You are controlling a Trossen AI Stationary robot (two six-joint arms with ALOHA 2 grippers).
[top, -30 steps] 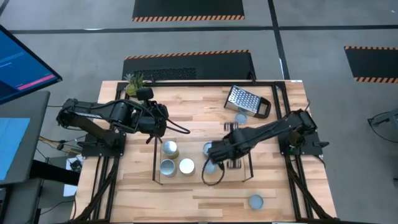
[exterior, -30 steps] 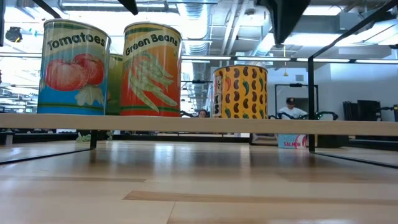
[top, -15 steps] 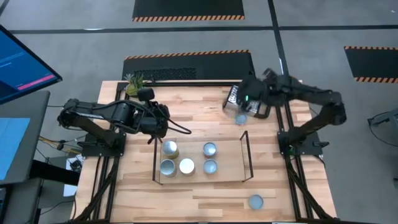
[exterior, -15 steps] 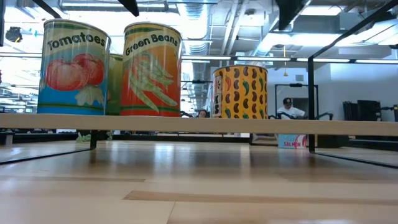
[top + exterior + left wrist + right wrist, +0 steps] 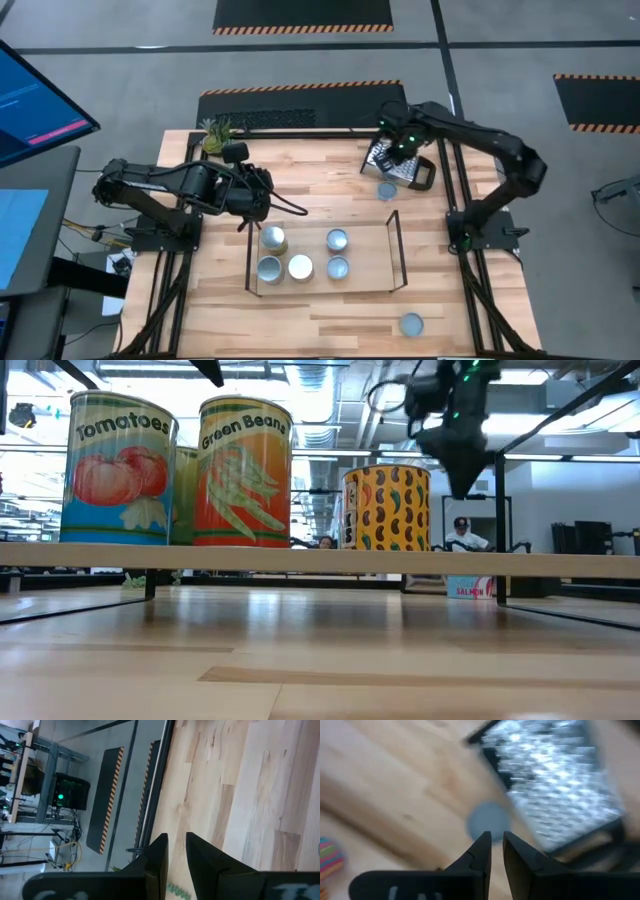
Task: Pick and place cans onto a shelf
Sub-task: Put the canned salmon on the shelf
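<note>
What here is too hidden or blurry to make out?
- Grater: right wrist view, smeared by motion blur.
- Can beside it: label unseen from above.
- Salmon tin: low view, mostly hidden behind the shelf board.

Bright, even light falls from the ceiling lamps, seen as white glare in the low view. The pale wooden table has only soft, weak shadows. The right wrist view is strongly blurred: the perforated shiny metal grater is smeared. The other views are sharp.
</note>
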